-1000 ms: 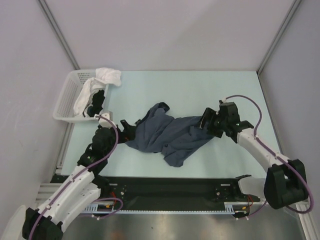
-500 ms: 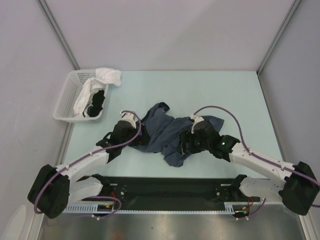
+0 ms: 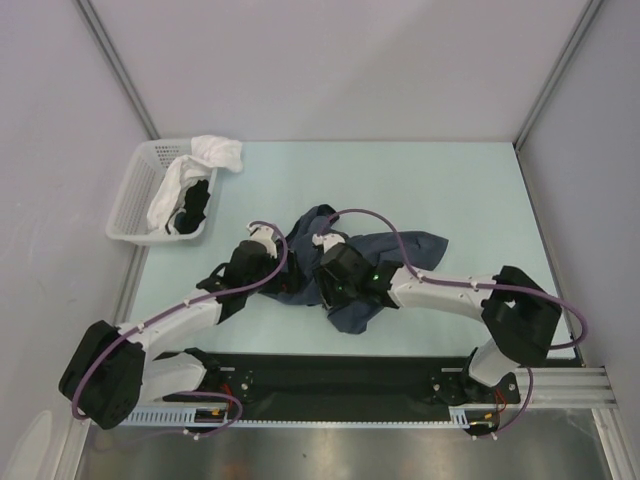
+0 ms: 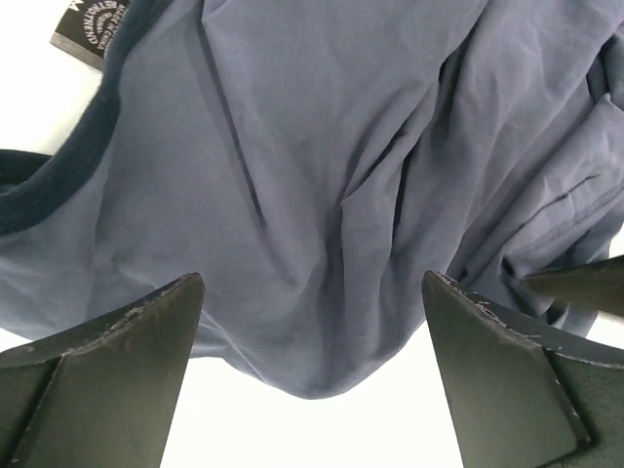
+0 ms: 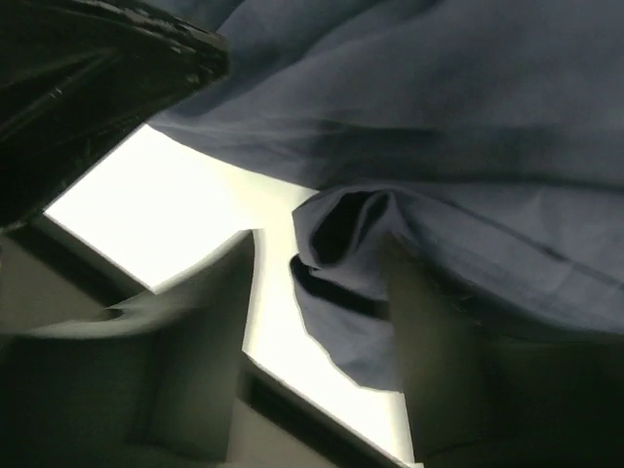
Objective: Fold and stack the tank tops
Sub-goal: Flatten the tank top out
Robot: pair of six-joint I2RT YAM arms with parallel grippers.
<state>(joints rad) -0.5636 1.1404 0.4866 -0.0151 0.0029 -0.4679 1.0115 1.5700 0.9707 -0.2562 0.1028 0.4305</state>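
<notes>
With the crumpled slate-blue tank top [image 3: 405, 252] lying mid-table [image 3: 460, 190], the left gripper [image 4: 312, 285] hangs wide open over its left edge and the blurred right gripper [image 5: 322, 283] straddles a near fold, clamped or not I cannot tell; each should pinch one layer only, then draw apart.

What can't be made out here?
- Right hand grip on the crumpled slate-blue cloth tank top: right wrist view blurred; top view, own wrist covers it.
- Black cloth item in the white plastic lattice basket: top view, too small.
- Black label text: left wrist view, cut by edge.
</notes>
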